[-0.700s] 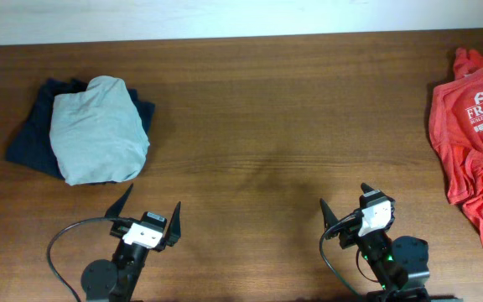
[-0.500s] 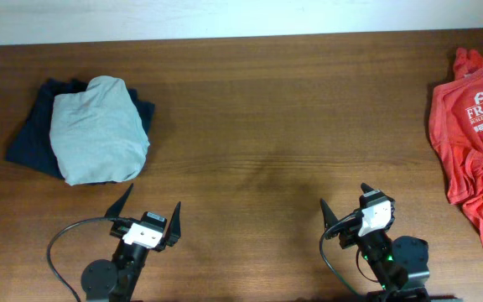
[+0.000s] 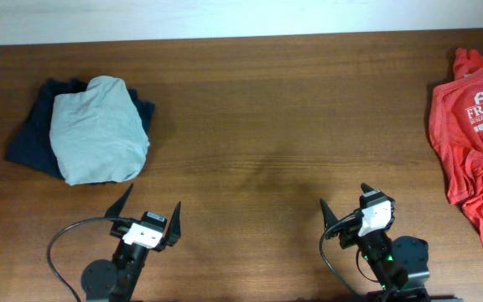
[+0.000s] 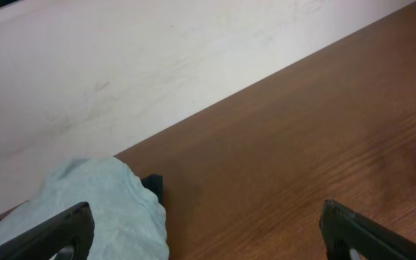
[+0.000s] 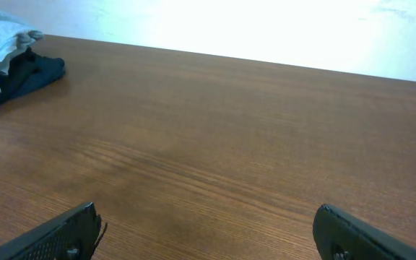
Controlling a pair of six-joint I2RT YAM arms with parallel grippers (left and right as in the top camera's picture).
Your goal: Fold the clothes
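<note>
The clothes (image 3: 474, 138), orange-red with white chest lettering, lie crumpled and unfolded at the table's far right edge, partly cut off by the frame. They appear only as a sliver at the right edge of the left wrist view. My left gripper (image 3: 151, 205) rests at the front left, open and empty. Its fingers (image 4: 62, 232) stand wide apart over bare wood. My right gripper (image 3: 345, 201) sits at the front, right of centre, also open with nothing between its fingers (image 5: 361, 232). It is well to the left of the clothes. Both grippers (image 4: 208, 238) (image 5: 208, 235) point toward the back of the table.
A folded pale grey-blue garment (image 3: 97, 130) lies on a dark navy one (image 3: 28, 138) at the back left, and shows ahead of the left gripper (image 4: 100, 209). The same pile (image 5: 6, 50) appears far left in the right wrist view. A white wall borders the brown wooden table (image 3: 267, 126).
</note>
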